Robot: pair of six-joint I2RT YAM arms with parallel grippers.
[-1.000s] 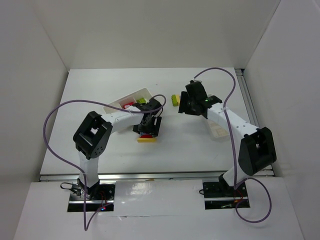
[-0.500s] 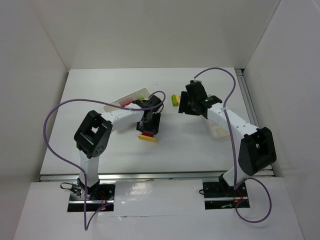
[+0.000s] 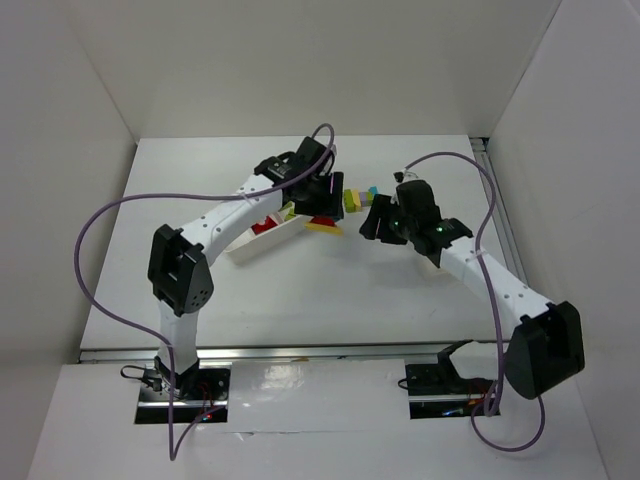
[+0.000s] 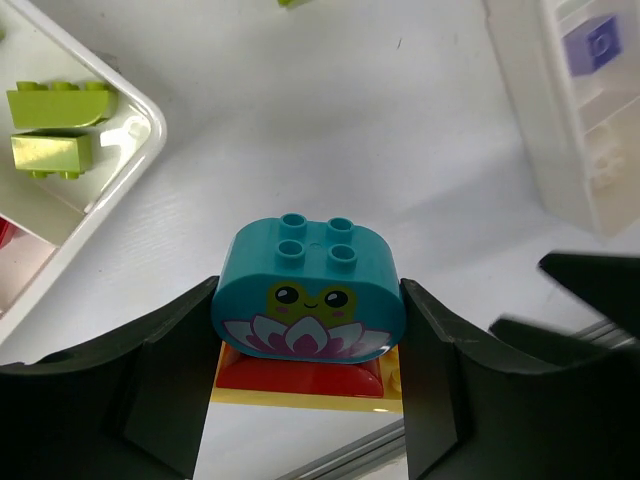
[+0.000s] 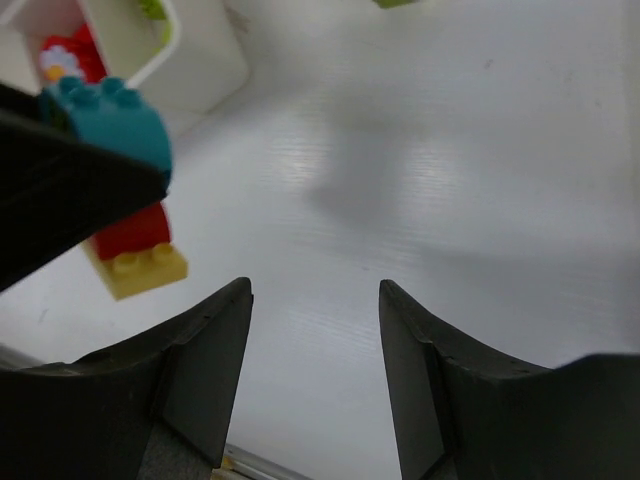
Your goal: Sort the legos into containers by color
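Observation:
My left gripper (image 4: 308,330) is shut on a lego stack held above the table: a cyan frog-face brick (image 4: 308,290) on a red brick (image 4: 300,372) and a yellow plate (image 4: 310,395). From above the stack (image 3: 325,225) hangs mid-table, between the wide tray (image 3: 250,247) and my right gripper (image 3: 376,218). The right gripper (image 5: 315,300) is open and empty, with the stack (image 5: 120,130) to its left. Lime green bricks (image 4: 55,100) lie in the wide tray (image 4: 150,110). A purple brick (image 4: 590,45) sits in the narrow tray (image 4: 570,150).
A lime brick (image 3: 350,200) and a small cyan brick (image 3: 371,191) lie loose on the table just beyond the two grippers. A red flower-print brick (image 5: 60,55) sits in the wide tray. The right arm covers most of the narrow tray (image 3: 437,262). White walls enclose the table.
My left gripper closed on the stack, lifted it off the table and carried it farther back and right. The right arm moved only a little, facing the stack.

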